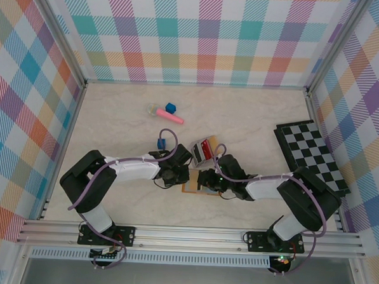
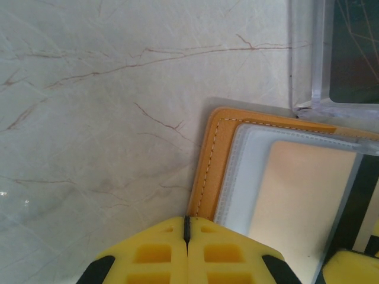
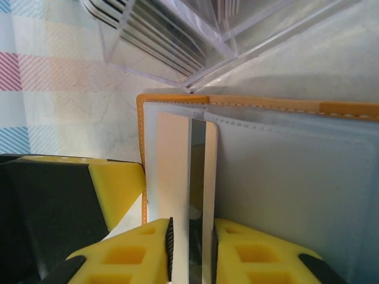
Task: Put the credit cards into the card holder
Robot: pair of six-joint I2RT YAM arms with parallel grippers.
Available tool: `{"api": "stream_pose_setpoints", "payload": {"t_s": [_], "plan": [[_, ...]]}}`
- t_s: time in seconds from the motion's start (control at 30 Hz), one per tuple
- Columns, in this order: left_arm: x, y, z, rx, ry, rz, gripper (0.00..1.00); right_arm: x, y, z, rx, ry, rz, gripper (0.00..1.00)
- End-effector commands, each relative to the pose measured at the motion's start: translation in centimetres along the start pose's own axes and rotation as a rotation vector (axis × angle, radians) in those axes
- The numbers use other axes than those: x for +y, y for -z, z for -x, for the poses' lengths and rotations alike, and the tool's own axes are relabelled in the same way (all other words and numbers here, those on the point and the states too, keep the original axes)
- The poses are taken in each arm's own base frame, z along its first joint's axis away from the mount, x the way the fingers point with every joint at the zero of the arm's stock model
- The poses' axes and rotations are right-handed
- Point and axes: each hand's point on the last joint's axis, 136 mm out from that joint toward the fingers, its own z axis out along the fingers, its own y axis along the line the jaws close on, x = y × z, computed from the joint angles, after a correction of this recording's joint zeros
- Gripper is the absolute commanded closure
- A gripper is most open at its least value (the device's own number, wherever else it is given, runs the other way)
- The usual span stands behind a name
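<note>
Slotting a card into holder, centre of table.
Clear stand just behind holder carries the other cards. Holder lies open and flat. Left gripper is clenched on nothing, tips at holder's left edge, likely pinning it. Right gripper has jaws slightly parted with one card between them, its far end under the clear pocket; can't tell if it's pinched or let go. Next: push card fully home, back straight out, then fetch another from stand without dragging holder.
</note>
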Motion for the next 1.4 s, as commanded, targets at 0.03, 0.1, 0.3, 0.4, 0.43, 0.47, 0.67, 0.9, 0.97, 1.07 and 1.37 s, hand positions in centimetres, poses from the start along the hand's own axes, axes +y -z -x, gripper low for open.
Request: {"api": "stream_pose_setpoints", "payload": {"t_s": [0.03, 0.1, 0.3, 0.4, 0.43, 0.47, 0.67, 0.9, 0.97, 1.07, 1.37], "plan": [[2.1, -2.0, -3.4, 0.108, -0.006, 0.066, 0.96, -2.7, 1.0, -1.5, 0.052, 0.003, -0.155, 0.71], [2.1, -2.0, -3.3, 0.108, -0.007, 0.065, 0.96, -2.7, 1.3, -1.4, 0.055, 0.010, -0.169, 0.71], [2.0, -2.1, -3.4, 0.109, -0.010, 0.059, 0.96, -1.4, 0.3, -1.3, 0.088, 0.031, -0.124, 0.88], [2.0, -2.1, -3.4, 0.109, -0.011, 0.059, 0.96, -0.7, -0.4, -1.3, 0.109, 0.044, -0.096, 0.92], [2.0, -2.1, -3.4, 0.108, -0.011, 0.059, 0.96, -0.3, -0.6, -1.2, 0.118, 0.053, -0.087, 0.92], [2.0, -2.0, -3.3, 0.108, -0.011, 0.057, 0.96, -0.1, -0.7, -1.2, 0.124, 0.060, -0.083, 0.93], [2.1, -2.0, -3.4, 0.105, -0.011, 0.059, 0.96, 1.4, -1.3, -1.1, 0.158, 0.097, -0.054, 0.89], [3.0, -2.1, -3.5, 0.105, -0.003, 0.097, 0.97, -3.4, 1.8, -1.1, 0.116, 0.070, -0.344, 0.83], [3.2, -2.2, -3.6, 0.107, 0.003, 0.101, 0.97, -5.0, 2.6, -1.6, 0.127, 0.068, -0.413, 0.83], [3.4, -2.4, -3.7, 0.114, 0.004, 0.110, 0.97, -7.2, 3.4, -2.3, 0.157, 0.054, -0.495, 0.83], [3.1, -1.9, -3.5, 0.098, 0.000, 0.092, 0.97, -5.3, 5.4, 0.3, 0.113, 0.147, -0.547, 0.71]]}}
